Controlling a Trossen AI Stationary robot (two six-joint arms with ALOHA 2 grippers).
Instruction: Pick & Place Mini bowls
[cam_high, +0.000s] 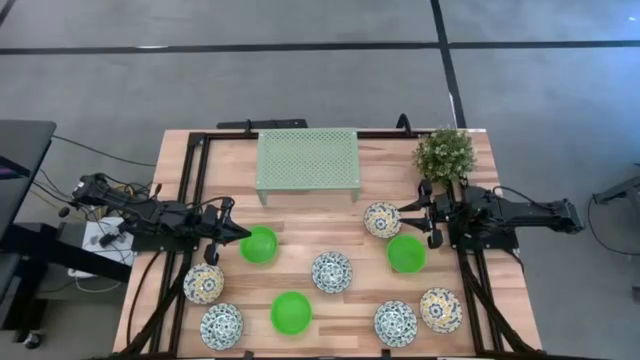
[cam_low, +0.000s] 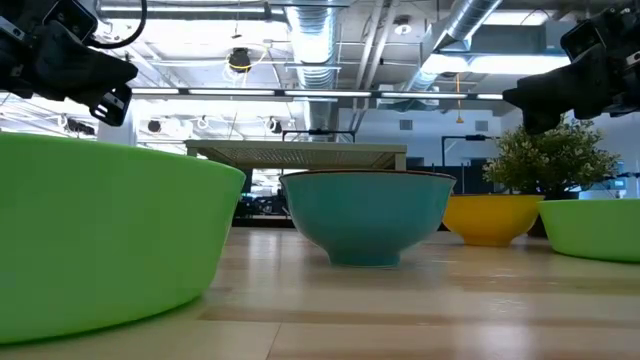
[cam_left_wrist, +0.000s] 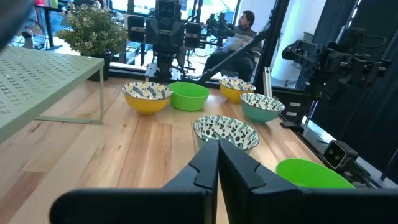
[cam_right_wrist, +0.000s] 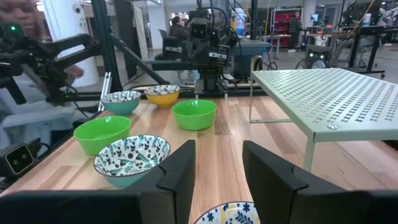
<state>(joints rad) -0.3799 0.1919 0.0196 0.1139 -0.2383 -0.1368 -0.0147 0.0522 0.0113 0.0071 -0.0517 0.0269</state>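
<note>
Nine mini bowls stand on their bases on the wooden table: three plain green (cam_high: 259, 244) (cam_high: 291, 312) (cam_high: 406, 253), the rest white with floral patterns, such as the centre bowl (cam_high: 331, 271). My left gripper (cam_high: 240, 233) (cam_left_wrist: 218, 163) is shut and hovers beside the far-left green bowl. My right gripper (cam_high: 408, 215) (cam_right_wrist: 216, 165) is open above the edge of the blue-yellow patterned bowl (cam_high: 381, 219) (cam_right_wrist: 227, 213). In the low view both grippers hang well above the table.
A pale green mesh rack (cam_high: 307, 165) stands at the far middle of the table. A small potted plant (cam_high: 444, 153) sits at the far right, close behind my right arm. Black frame rails (cam_high: 196, 170) run along both sides. People sit in the room beyond.
</note>
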